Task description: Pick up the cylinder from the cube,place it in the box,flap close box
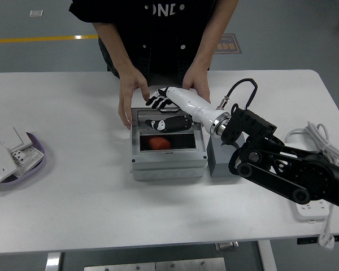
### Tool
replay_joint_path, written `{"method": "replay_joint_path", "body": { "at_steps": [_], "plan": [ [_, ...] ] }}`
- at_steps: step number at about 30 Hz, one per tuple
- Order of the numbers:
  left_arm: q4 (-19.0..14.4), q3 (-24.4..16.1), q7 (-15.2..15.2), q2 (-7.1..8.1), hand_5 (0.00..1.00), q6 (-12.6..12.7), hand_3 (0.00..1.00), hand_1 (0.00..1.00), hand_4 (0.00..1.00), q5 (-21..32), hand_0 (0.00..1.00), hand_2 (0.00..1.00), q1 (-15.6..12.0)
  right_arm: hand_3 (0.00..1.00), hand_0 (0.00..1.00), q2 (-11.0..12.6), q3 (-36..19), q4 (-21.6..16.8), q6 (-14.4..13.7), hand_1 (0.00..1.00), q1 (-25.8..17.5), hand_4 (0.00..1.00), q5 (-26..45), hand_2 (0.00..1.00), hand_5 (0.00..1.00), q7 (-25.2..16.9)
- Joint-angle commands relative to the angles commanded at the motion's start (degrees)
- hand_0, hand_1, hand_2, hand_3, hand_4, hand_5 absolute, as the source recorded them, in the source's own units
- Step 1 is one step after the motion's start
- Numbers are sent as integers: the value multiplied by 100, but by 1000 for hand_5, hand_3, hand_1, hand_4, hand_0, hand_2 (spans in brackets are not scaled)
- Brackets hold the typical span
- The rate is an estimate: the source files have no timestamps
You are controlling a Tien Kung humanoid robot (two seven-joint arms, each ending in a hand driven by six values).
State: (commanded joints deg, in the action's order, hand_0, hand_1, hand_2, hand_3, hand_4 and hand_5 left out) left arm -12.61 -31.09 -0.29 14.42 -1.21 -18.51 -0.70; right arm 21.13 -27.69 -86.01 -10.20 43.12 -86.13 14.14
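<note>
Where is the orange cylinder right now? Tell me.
In the head view, the orange cylinder lies inside the open grey box at table centre, left of the grey cube.

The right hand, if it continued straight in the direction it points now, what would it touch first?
Probably the person's hand holding the box at its far left. The right hand points up-left over the lid; depth is unclear, so it might pass above.

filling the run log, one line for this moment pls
stage: closing flap | right hand: open, on box flap | cylinder: inside box | person's hands: steadying box | left: not in view
</note>
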Motion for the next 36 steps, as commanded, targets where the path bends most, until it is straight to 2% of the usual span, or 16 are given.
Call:
{"method": "replay_joint_path", "body": {
  "at_steps": [4,6,14,18,24,27,29,32,36],
  "plan": [
    [-3,-38,1,-1,228,1,667,637,776,-27,598,640,-12,681,681,46,66,-309,-38,639,-206,754,37,656,381,44],
    [-7,-66,3,-4,230,4,667,637,777,-48,597,640,-14,679,645,43,97,-360,-86,634,-313,753,117,656,388,32],
    [0,-82,11,-18,230,7,667,637,778,-46,597,640,-37,681,633,103,75,-305,-319,633,-676,750,705,655,388,-155],
    [14,-40,13,-15,231,6,667,637,778,2,597,640,-48,680,625,261,-280,-426,-309,637,-799,747,681,654,393,-211],
    [28,14,20,3,230,7,666,637,777,66,597,640,-96,679,629,709,-1181,-1077,-111,635,-1169,741,114,653,394,-273],
    [26,17,30,4,230,13,666,637,777,73,597,640,-114,679,629,810,-1678,-1260,-129,635,-1389,741,-185,653,394,-402],
    [21,18,47,-2,228,27,666,637,776,66,597,640,-120,676,632,807,-2040,-1216,-177,631,-1539,735,-427,654,397,-482],
    [4,15,95,-17,228,75,666,637,776,31,597,640,-120,676,632,726,-2504,-934,-204,631,-1715,735,-669,654,397,-537],
    [-9,-115,145,-31,228,141,666,637,776,-39,597,640,-139,674,635,691,-3024,-503,35,632,-1844,724,-258,650,388,-576]
  ]
}}
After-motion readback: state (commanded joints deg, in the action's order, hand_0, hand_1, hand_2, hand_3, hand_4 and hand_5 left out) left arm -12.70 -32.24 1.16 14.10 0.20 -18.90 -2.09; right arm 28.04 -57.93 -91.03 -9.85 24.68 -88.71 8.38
